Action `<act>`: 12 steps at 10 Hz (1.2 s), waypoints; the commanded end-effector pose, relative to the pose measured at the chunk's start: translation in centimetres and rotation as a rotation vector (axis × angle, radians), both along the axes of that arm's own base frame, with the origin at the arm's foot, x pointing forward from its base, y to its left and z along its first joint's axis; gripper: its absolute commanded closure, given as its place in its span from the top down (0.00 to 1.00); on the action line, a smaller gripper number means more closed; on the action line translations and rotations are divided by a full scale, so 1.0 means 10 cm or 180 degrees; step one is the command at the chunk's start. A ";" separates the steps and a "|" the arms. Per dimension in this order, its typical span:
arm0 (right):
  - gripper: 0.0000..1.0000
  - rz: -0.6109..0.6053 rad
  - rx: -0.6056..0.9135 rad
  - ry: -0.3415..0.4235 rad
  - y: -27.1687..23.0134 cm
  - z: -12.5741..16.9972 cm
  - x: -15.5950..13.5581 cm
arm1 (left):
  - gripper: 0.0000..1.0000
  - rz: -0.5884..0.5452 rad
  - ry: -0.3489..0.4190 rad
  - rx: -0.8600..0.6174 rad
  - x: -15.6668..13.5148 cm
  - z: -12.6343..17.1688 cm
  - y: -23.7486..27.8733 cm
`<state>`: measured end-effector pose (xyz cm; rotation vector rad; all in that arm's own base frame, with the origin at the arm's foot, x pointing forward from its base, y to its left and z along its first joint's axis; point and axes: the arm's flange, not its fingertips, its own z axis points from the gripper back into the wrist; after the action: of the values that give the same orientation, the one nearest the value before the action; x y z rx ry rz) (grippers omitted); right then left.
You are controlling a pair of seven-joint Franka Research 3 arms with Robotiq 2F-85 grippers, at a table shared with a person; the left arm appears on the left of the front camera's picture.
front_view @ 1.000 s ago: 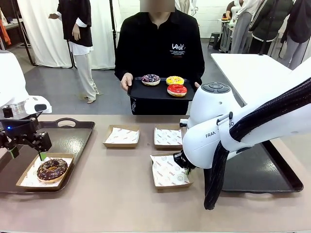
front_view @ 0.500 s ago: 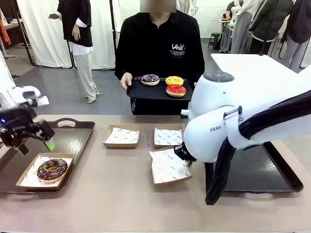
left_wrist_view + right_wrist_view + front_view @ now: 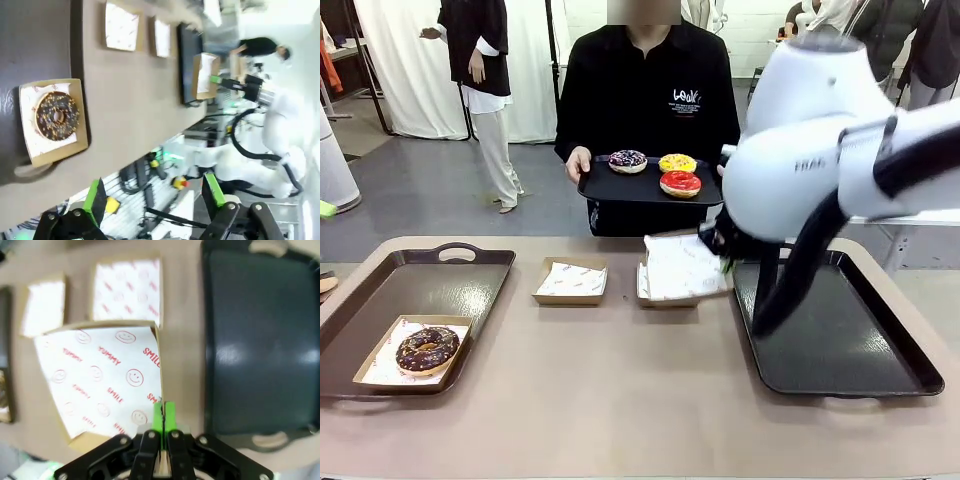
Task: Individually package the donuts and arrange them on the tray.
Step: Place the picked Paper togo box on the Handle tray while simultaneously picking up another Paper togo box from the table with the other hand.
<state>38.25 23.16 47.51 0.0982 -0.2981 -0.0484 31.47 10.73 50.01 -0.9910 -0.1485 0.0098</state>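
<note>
On the worktop (image 3: 600, 390), the left tray (image 3: 455, 285) carries the boxed chocolate donut (image 3: 427, 349). The person's tray (image 3: 620, 190) holds the purple donut (image 3: 628, 160), yellow donut (image 3: 677, 162) and red donut (image 3: 681, 183). The right gripper (image 3: 163, 412) is clamped on a paper-lined box (image 3: 100, 375); the left gripper (image 3: 152, 192) is apart.

Tan table (image 3: 620, 385); white curtain (image 3: 410, 80) behind; bystander (image 3: 475, 40) far left

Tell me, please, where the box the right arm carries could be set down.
The right tray is wholly bare. The left tray is free beyond the boxed chocolate donut. The table is open along its near edge, between the trays. Crowded: the far middle, where two empty boxes sit side by side.
</note>
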 end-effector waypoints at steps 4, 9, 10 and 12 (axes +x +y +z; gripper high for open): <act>0.00 -0.0257 0.0203 0.0095 0.26 0.30 0.65 | 1.00 0.0500 0.0019 -0.0586 -0.39 -0.60 1.10; 0.00 -0.0187 0.0114 0.0412 0.43 0.22 1.07 | 1.00 0.0433 0.0242 -0.0538 -0.26 -1.02 1.27; 0.00 -0.0213 0.0009 0.0425 0.46 0.21 1.14 | 1.00 0.0396 0.0268 -0.0554 -0.22 -1.08 1.28; 0.00 -0.0284 -0.0187 0.0568 0.49 0.19 1.26 | 1.00 0.0501 0.0323 -0.0515 -0.29 -1.09 1.23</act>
<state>49.73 26.86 48.88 0.0769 -0.1504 -0.1087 29.06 22.99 39.00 -1.1285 -0.1161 0.2145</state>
